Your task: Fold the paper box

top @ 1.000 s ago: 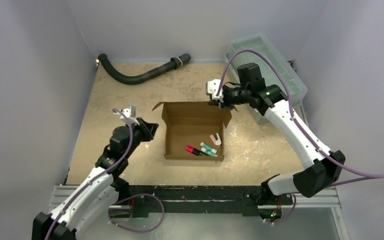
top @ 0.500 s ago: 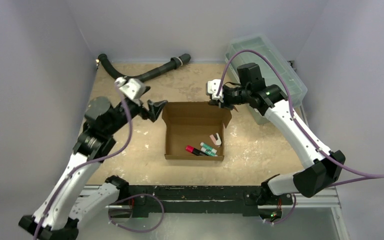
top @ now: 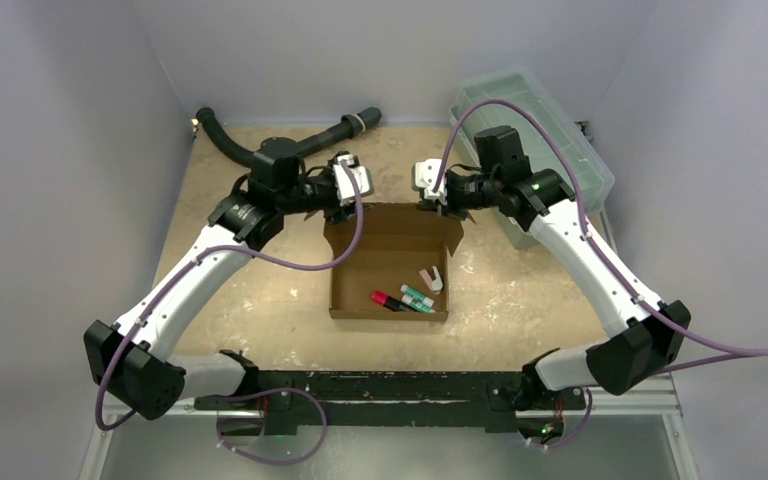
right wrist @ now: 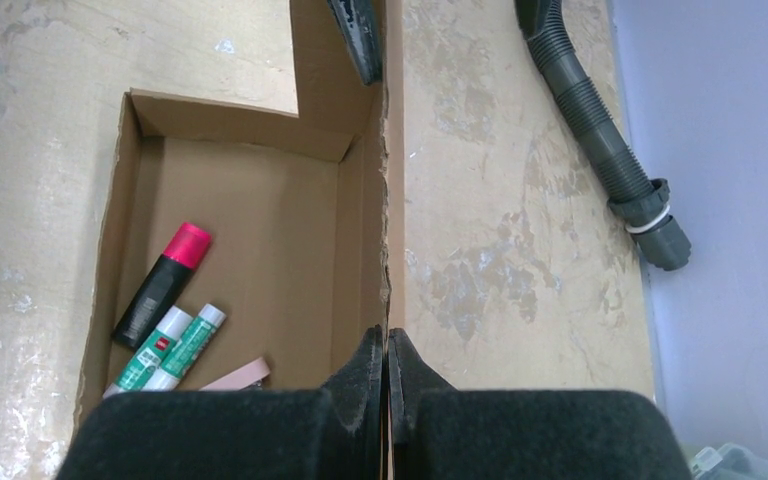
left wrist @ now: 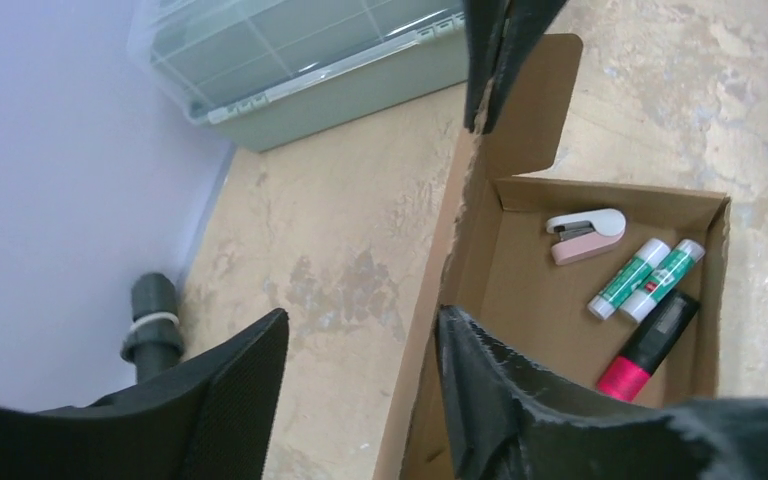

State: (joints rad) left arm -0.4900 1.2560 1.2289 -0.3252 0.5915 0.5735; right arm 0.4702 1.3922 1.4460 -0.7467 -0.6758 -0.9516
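1. Cardboard first: the paper box (top: pixel 382 262) sits open-topped near the middle of the table (top: pixel 520 290), its four brown walls upright and its lid not closed over.
2. On the box floor, toward the near right corner, lie four small things: a black marker with a pink cap (left wrist: pixel 650 345), two green-and-white glue sticks (left wrist: pixel 625 280) side by side, and a little pink-and-white stapler (left wrist: pixel 585 232) just beyond them.
3. The marker and the sticks lie close together, nearly touching; the stapler lies apart from them, close to the right wall.
4. At the far right corner a cardboard flap (left wrist: pixel 530 100) rises above the wall line.
5. The left gripper (left wrist: pixel 362 325) is at the far left corner of the box, its jaws spread apart astride the far wall: one finger outside over the table, the other inside over the box floor. It grips nothing.
6. The right gripper (right wrist: pixel 387 340) is at the far right corner, jaws pressed together on the top edge of that same far wall, pinching the cardboard.
7. A clear greenish plastic bin (top: pixel 535 120) stands at the far right of the table with its lid on, well apart from the box; what it holds cannot be made out.
8. A black ribbed hose (top: pixel 280 150) lies along the far edge of the table.
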